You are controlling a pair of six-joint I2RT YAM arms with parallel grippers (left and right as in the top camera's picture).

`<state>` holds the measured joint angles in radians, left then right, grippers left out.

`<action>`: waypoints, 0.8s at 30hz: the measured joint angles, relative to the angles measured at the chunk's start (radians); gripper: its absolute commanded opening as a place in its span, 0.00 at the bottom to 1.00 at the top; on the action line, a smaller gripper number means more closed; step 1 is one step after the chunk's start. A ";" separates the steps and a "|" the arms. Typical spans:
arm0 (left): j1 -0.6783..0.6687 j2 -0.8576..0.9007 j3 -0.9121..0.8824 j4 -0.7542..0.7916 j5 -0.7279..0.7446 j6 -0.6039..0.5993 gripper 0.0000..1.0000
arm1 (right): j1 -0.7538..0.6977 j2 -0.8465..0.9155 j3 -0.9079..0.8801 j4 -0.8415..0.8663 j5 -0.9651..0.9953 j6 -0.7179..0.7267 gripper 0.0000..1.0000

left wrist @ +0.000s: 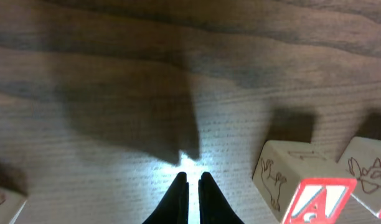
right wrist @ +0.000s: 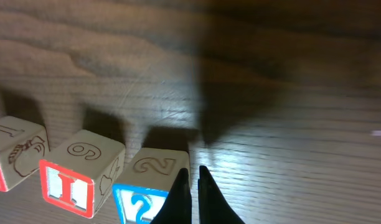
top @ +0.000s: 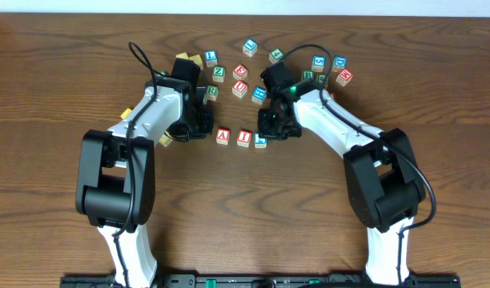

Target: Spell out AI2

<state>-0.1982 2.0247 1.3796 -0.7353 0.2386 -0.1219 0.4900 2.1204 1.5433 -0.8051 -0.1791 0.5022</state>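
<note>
Three blocks lie in a row in the overhead view: a red A block (top: 222,135), a red I block (top: 244,137) and a blue 2 block (top: 260,141). My left gripper (top: 194,128) is shut and empty, low over the table just left of the A block (left wrist: 309,200); its fingertips (left wrist: 193,180) touch nothing. My right gripper (top: 274,128) is shut, its fingertips (right wrist: 193,175) at the right edge of the 2 block (right wrist: 150,180). The I block (right wrist: 78,174) and the A block (right wrist: 13,155) lie to its left.
Several loose letter blocks (top: 240,72) lie scattered behind the row, some near the right arm (top: 343,76). A yellow block (top: 182,61) sits by the left arm and another (top: 162,141) under it. A block corner (left wrist: 4,202) shows at the left wrist view's lower left.
</note>
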 measured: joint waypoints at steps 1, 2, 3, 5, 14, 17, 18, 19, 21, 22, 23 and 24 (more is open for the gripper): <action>0.000 0.003 0.000 0.003 0.000 0.000 0.07 | 0.002 0.003 0.000 0.000 -0.004 0.001 0.01; 0.000 0.006 0.000 0.005 0.000 0.000 0.08 | 0.003 0.003 0.000 0.000 -0.005 0.003 0.01; 0.000 0.007 0.000 0.006 0.000 0.000 0.07 | 0.003 0.003 0.000 0.000 -0.006 0.003 0.01; 0.000 0.009 0.000 0.008 0.001 0.000 0.07 | 0.003 0.003 0.000 0.000 -0.008 0.006 0.01; -0.031 0.009 0.000 0.033 0.009 0.000 0.08 | 0.003 0.003 -0.016 0.010 -0.008 0.006 0.02; -0.046 0.009 0.000 0.037 0.015 0.000 0.08 | 0.003 0.003 -0.023 0.011 -0.008 0.008 0.02; -0.048 0.009 0.000 0.037 0.018 0.000 0.08 | 0.003 0.003 -0.023 0.010 -0.008 0.010 0.02; -0.050 0.009 0.000 0.037 0.019 0.000 0.08 | 0.003 0.003 -0.025 0.010 -0.008 0.011 0.02; -0.050 0.009 0.000 0.037 0.019 0.000 0.08 | 0.003 0.003 -0.029 0.010 -0.008 0.016 0.02; -0.050 0.009 0.000 0.037 0.019 0.000 0.07 | 0.003 0.003 -0.030 0.010 -0.008 0.017 0.02; -0.050 0.009 0.000 0.037 0.022 0.000 0.08 | 0.003 0.003 -0.032 0.010 -0.008 0.019 0.02; -0.050 0.009 0.000 0.037 0.027 0.000 0.07 | 0.003 0.003 -0.034 0.010 -0.009 0.022 0.02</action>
<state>-0.2481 2.0338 1.3796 -0.6979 0.2657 -0.1219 0.4934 2.1239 1.5097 -0.7948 -0.1879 0.5240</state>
